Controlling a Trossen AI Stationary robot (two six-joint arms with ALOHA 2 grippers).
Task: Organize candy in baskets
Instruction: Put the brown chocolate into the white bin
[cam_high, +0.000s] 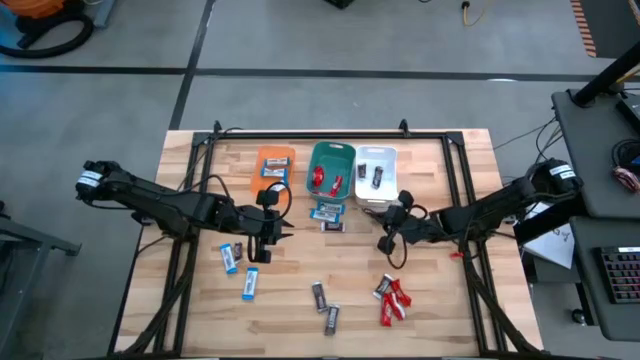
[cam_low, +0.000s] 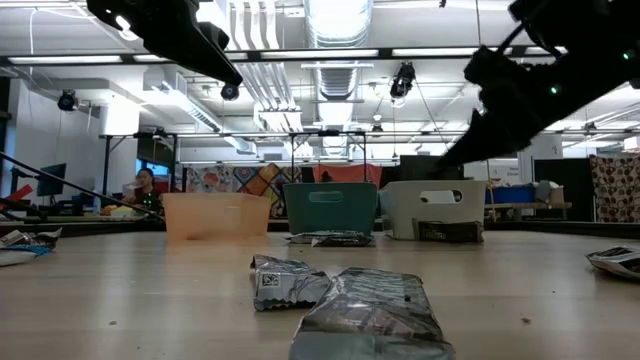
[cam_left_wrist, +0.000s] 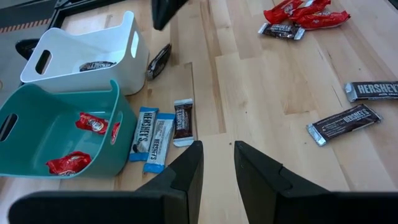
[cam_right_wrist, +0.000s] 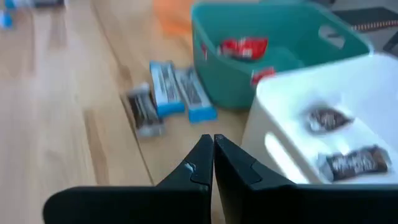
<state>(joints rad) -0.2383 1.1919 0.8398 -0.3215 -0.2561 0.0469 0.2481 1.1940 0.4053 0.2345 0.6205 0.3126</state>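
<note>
Three baskets stand in a row at the table's far side: orange (cam_high: 275, 165) with blue bars, teal (cam_high: 330, 170) with red candy (cam_left_wrist: 93, 122), and white (cam_high: 375, 172) with dark bars (cam_right_wrist: 351, 163). Blue and dark bars (cam_high: 328, 212) lie flat just in front of the teal basket. More candy lies on the table: blue bars (cam_high: 240, 270), dark bars (cam_high: 325, 305) and red ones (cam_high: 392, 298). My left gripper (cam_high: 275, 235) hovers open above the table's middle, nothing between its fingers (cam_left_wrist: 193, 162). My right gripper (cam_high: 385, 240) hovers shut and empty near the white basket.
Black frame rails run along the table's far edge and down both sides (cam_high: 460, 190). Bare wood lies between the two grippers and along the near edge. In the low view two dark wrappers (cam_low: 370, 310) lie close in front.
</note>
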